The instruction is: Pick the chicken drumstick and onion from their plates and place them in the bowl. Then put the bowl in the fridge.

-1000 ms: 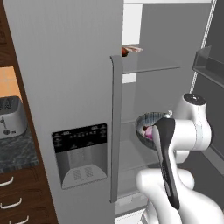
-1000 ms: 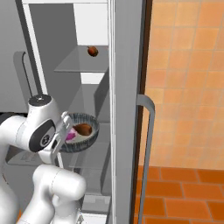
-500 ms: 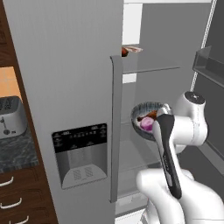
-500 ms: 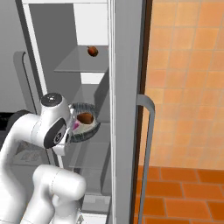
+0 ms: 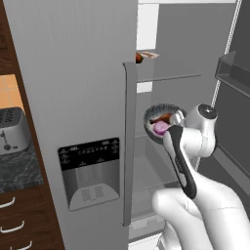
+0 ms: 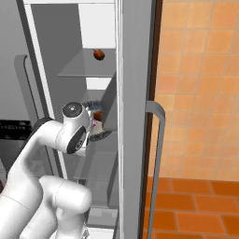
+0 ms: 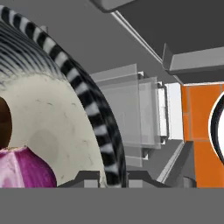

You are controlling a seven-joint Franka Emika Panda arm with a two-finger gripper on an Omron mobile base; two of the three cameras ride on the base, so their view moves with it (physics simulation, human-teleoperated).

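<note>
My gripper (image 5: 177,118) is shut on the rim of the dark-grey bowl (image 5: 155,110), which hangs tilted inside the open fridge (image 5: 73,97) at mid height. Inside the bowl, the purple onion (image 5: 160,128) lies just below the reddish-brown chicken drumstick (image 5: 164,118). From the right, the bowl (image 6: 101,136) shows past my wrist, with the drumstick (image 6: 97,115) and onion (image 6: 94,124) in it. Up close, the striped rim and pale speckled inside of the bowl (image 7: 57,131) fill the left, with the onion (image 7: 22,168) and a sliver of drumstick (image 7: 3,122); my gripper (image 7: 111,177) pinches the rim.
A glass shelf (image 5: 168,77) above the bowl carries a small brown item (image 5: 140,57). The shut left door with its dispenser panel (image 5: 89,158) and long handle (image 5: 129,141) flanks the opening; the open right door (image 5: 234,73) has bins. A toaster (image 5: 12,129) stands on the counter at left.
The arm has lifted the bowl and carried it forward, deeper into the fridge compartment. The grip on the rim has stayed shut.
</note>
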